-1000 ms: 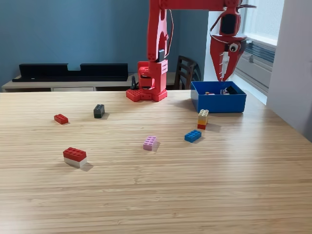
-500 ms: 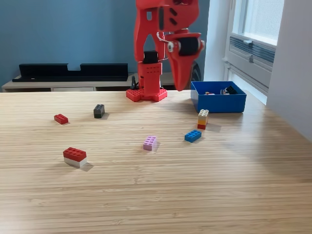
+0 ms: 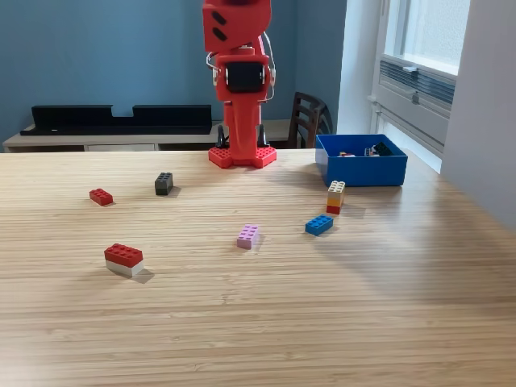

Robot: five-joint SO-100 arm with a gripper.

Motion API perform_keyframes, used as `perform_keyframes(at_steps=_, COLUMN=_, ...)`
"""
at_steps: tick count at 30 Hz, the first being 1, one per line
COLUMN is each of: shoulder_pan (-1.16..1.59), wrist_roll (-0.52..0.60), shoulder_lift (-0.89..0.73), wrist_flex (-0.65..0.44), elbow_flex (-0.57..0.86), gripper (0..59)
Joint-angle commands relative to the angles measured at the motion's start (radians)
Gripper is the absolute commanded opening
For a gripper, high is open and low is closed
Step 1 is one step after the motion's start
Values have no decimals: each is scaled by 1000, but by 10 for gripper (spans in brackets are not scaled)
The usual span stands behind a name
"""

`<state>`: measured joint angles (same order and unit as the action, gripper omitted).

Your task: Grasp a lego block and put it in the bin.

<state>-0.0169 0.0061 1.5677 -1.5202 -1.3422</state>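
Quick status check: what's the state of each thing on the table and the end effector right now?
end effector: pointing down near the arm's base, holding nothing visible; open or shut unclear
bin: upright, open-topped, some bricks inside
pink brick: loose, flat
blue brick: loose, flat
stacked bricks: standing beside bin
red-and-white brick: stacked pair, loose

Count from the exterior view:

- Arms: one, red (image 3: 239,81).
- Bins: one, blue (image 3: 360,169), at the exterior view's right. A few small pieces inside; too small to count.
- Lego pieces loose on the table (image 3: 322,322): six.
 - one small red brick (image 3: 101,196)
 - one dark grey stack (image 3: 164,183)
 - one red-over-white stack (image 3: 124,260)
 - one pink brick (image 3: 248,235)
 - one blue brick (image 3: 319,225)
 - one upright stack, cream over orange over red (image 3: 335,197)
- So three single bricks, three stacks.
- Chairs: one (image 3: 306,119), behind the table.
- Long black objects on the back shelf: one (image 3: 121,118).
- Windows: one (image 3: 427,36).
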Motion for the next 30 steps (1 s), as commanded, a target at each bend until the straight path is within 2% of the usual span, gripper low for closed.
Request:
perform_keyframes(at_steps=1, shoulder_pan=-11, wrist_roll=-5, shoulder_lift=9, wrist_flex=-5, elbow_flex=61, gripper=0)
perform_keyframes(at_steps=18, shoulder_pan=-35, wrist_roll=-12, shoulder_lift=8, wrist_flex=40, elbow_flex=61, gripper=0)
perform_keyframes(at_steps=25, shoulder_pan=44, wrist_roll=-11, shoulder_lift=6, wrist_flex=43, elbow_flex=37, gripper=0)
perform_keyframes(at_steps=30, shoulder_pan=146, wrist_roll=-63, shoulder_lift=6, wrist_flex=43, elbow_flex=-5, gripper=0)
